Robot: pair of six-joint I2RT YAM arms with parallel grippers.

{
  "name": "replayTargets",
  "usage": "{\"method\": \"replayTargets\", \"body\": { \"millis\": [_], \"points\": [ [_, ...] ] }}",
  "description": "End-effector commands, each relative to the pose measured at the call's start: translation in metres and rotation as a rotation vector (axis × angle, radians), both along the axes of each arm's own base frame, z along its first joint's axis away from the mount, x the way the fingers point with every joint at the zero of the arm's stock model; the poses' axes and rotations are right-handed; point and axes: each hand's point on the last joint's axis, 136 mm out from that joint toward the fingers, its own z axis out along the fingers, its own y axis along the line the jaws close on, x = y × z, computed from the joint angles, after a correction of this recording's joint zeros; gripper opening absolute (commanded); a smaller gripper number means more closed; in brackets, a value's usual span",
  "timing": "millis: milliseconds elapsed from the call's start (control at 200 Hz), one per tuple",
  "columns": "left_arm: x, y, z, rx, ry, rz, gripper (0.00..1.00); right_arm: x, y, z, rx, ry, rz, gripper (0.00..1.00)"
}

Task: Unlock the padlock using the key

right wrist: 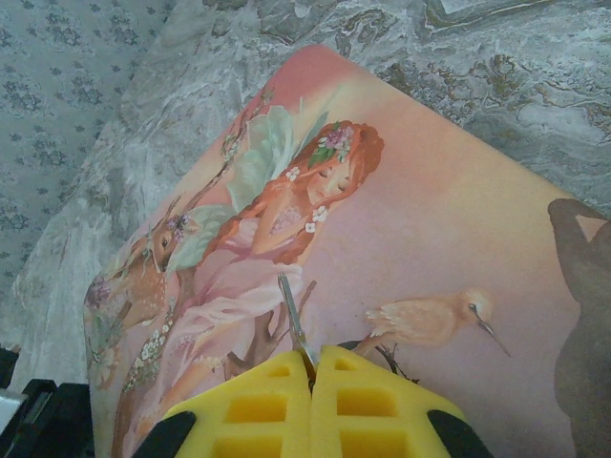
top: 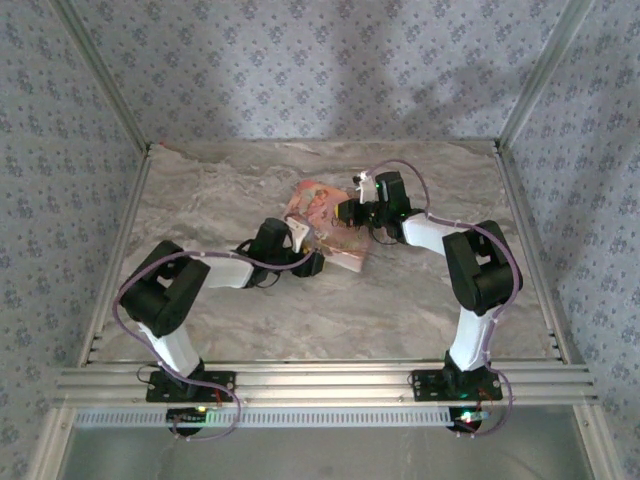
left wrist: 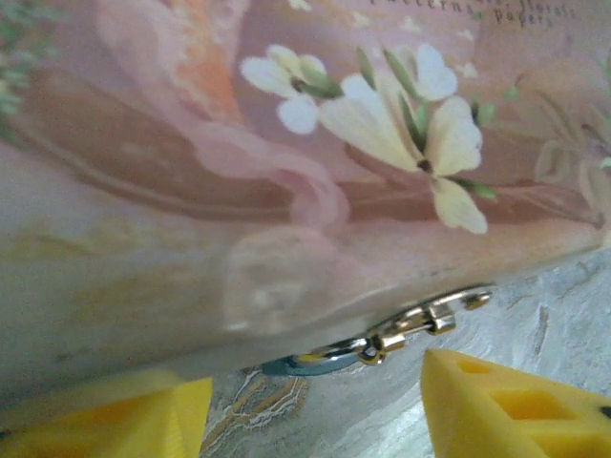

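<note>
My right end effector [right wrist: 312,363] has its yellow fingers [right wrist: 258,405] pressed together on the key [right wrist: 291,313]. They pinch it at the base, so the thin metal blade sticks up out of the seam toward the middle of the right wrist frame. Behind the blade lies the lid of a pink box [right wrist: 449,219], painted with a red-haired fairy, a deer at the left and a pale bird at the lower right. The bench [right wrist: 535,67] shows as grey marble across the top of that frame.

My left end effector [left wrist: 315,401] is spread, with one yellow finger [left wrist: 105,420] in the lower left corner of the left wrist frame and the other in the lower right. Between and just above them, a brass latch [left wrist: 427,318] hangs at the box's lower edge. A dark metal loop [left wrist: 301,364] sits just left of it against the bench. I cannot tell whether that loop belongs to the padlock.

From the top camera, both end effectors sit at the box in the middle of the frame. The left one is at its lower edge and the right one is over its right side.
</note>
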Motion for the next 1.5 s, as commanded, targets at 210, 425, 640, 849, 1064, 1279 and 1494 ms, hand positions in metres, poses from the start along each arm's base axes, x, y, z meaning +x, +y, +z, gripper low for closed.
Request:
{"method": "replayTargets", "body": {
  "millis": [210,425,640,849,1064,1279,1494],
  "points": [
    [0.008,-0.013,0.007,0.106,-0.094,0.011,0.53,-0.017,-0.013,-0.039,-0.071,0.141,-0.037,0.00],
    [0.016,-0.014,0.005,0.127,-0.094,0.044,0.49,-0.019,-0.012,-0.039,-0.072,0.143,-0.035,0.00],
    [0.019,-0.018,0.004,0.121,-0.089,0.045,0.46,-0.019,-0.012,-0.039,-0.075,0.144,-0.039,0.00],
    [0.024,-0.019,0.001,0.123,-0.080,0.067,0.42,-0.021,-0.011,-0.040,-0.079,0.152,-0.040,0.00],
    [0.025,-0.021,0.001,0.111,-0.081,0.068,0.38,-0.023,-0.011,-0.042,-0.083,0.157,-0.041,0.00],
    [0.025,-0.022,0.002,0.109,-0.085,0.063,0.31,-0.023,-0.009,-0.041,-0.084,0.154,-0.038,0.00],
    [0.021,-0.023,0.012,0.085,-0.083,0.050,0.22,-0.020,-0.009,-0.027,-0.074,0.099,-0.039,0.00]
  ]
}}
